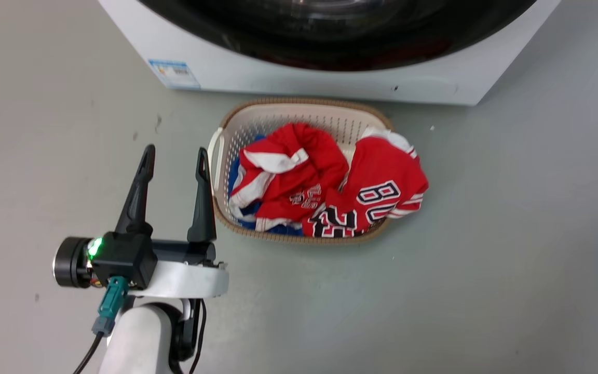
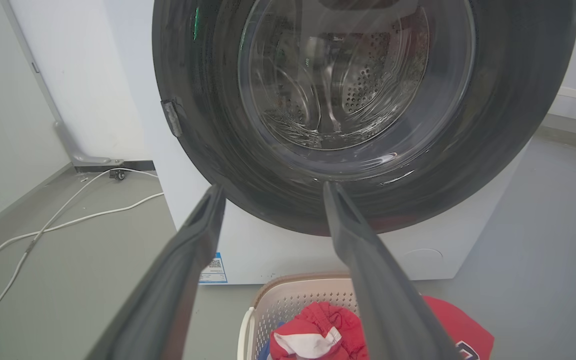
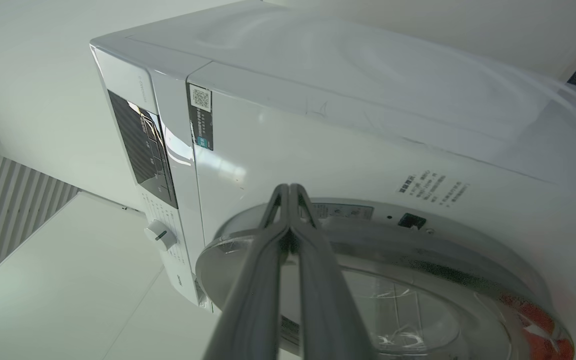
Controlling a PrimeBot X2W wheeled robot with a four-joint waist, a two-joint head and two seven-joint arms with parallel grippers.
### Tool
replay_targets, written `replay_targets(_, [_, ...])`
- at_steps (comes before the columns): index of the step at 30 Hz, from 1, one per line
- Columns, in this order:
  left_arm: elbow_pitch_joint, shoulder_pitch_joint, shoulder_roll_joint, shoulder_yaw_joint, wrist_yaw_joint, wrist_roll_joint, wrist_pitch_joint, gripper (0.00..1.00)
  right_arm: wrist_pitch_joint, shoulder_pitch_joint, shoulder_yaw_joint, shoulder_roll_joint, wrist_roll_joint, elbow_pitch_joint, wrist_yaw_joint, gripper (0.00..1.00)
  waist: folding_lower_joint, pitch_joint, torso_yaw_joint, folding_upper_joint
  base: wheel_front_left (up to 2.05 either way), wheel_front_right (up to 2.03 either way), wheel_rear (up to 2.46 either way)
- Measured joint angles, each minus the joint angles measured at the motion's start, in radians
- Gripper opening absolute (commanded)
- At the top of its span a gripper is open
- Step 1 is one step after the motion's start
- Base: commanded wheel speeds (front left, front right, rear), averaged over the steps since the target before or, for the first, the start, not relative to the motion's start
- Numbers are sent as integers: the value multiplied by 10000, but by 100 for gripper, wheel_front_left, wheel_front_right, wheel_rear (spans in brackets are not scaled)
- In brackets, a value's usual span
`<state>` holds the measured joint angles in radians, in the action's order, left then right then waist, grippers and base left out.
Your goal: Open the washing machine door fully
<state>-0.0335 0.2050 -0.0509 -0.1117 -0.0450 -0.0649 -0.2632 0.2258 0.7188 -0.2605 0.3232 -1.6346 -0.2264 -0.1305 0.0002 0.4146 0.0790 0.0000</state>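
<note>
Some progress, I'd say: door (image 2: 508,125) looks ajar, left gripper (image 1: 175,150) hangs open, right gripper (image 3: 288,189) pinched closed.

Washing machine door (image 1: 330,47): upper part cut off at the frame edge, beyond the fingertips of the left gripper (image 1: 176,150). Blue label (image 1: 174,74) ahead of them: print too small to read. Laundry basket (image 2: 288,302): partly hidden behind those fingers. Right gripper (image 3: 288,187): finger bases blurred.
</note>
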Motion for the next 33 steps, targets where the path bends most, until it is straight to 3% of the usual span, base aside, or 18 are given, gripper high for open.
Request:
replay_targets(9, [-142, 630, -4, -134, -2, -40, 0, 100, 669, 2455, 1181, 685, 874, -1262, 0, 0, 0, 1457, 307, 0, 0, 0, 0])
replay_targets(20, [-125, 944, -4, -389, -82, -280, 0, 100, 1904, 4725, 2556, 1066, 1931, -2746, 0, 0, 0, 2147, 716, 0, 0, 0, 0])
replay_targets(33, [-61, 1022, -2, -385, -171, -347, 0, 100, 3210, 5144, 3175, 1035, 2242, -2924, 13, 0, 0, 2151, 727, 0, 0, 0, 0])
